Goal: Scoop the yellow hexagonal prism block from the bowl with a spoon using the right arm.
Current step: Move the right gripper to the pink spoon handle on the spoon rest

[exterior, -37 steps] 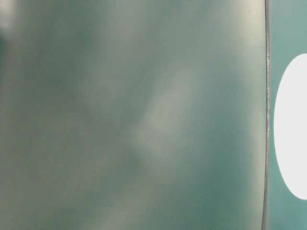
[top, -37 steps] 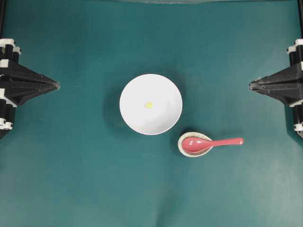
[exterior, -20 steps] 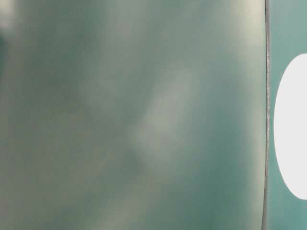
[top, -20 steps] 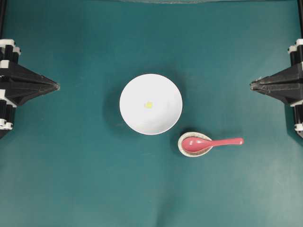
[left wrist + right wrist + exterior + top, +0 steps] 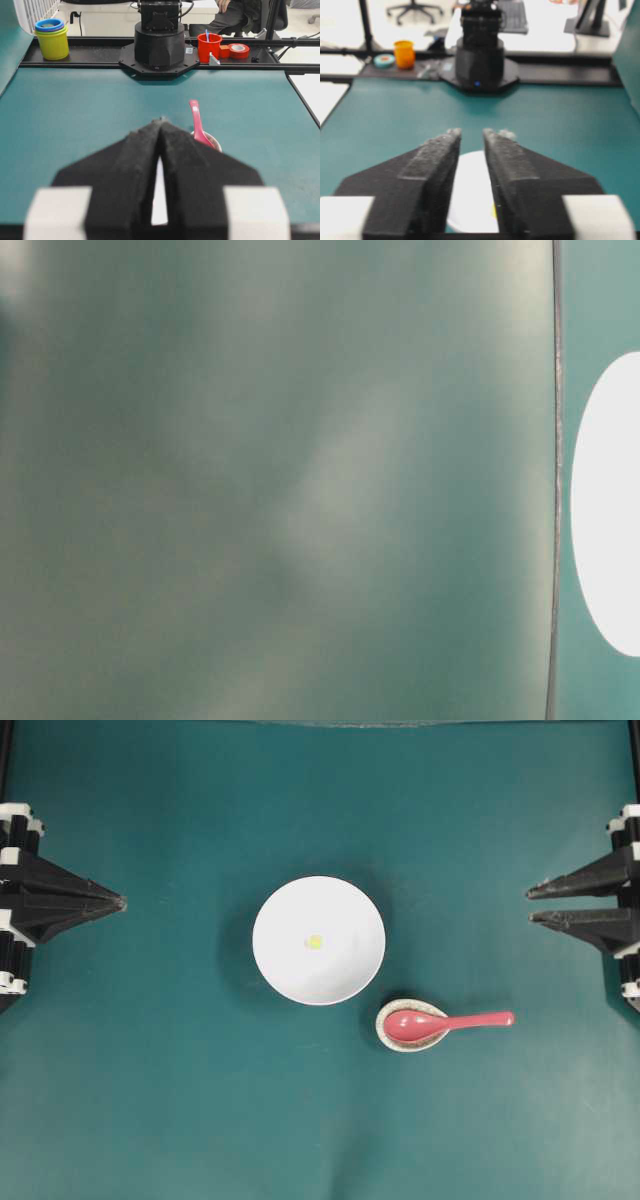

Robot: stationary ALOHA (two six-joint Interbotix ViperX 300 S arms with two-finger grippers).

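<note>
The spoon [image 5: 447, 1023] looks like glazed ceramic, so I judge it stiff, slick and liable to chip if dropped; its scoop sits in the small speckled spoon rest [image 5: 400, 1038] just below and to the right of the bowl [image 5: 280, 970], while its short straight handle runs out to the right, away from the bowl and clear of the desk [image 5: 180, 1100] surface at the rest end. That handle is the sensible place to take hold, near its free end, squarely and firmly since the glaze may slip. The yellow hexagonal prism block [image 5: 315, 942] lies near the bowl's centre, tiny and probably light enough to skid ahead of the scoop. The right gripper [image 5: 529, 905] waits well to the right of the bowl, its jaws parted and empty; the left gripper [image 5: 121, 903] sits well to the bowl's left with jaws pressed together on nothing. Between the right gripper and the spoon handle the desk is open, and the spoon rest's raised rim is the nearest edge to mind.
</note>
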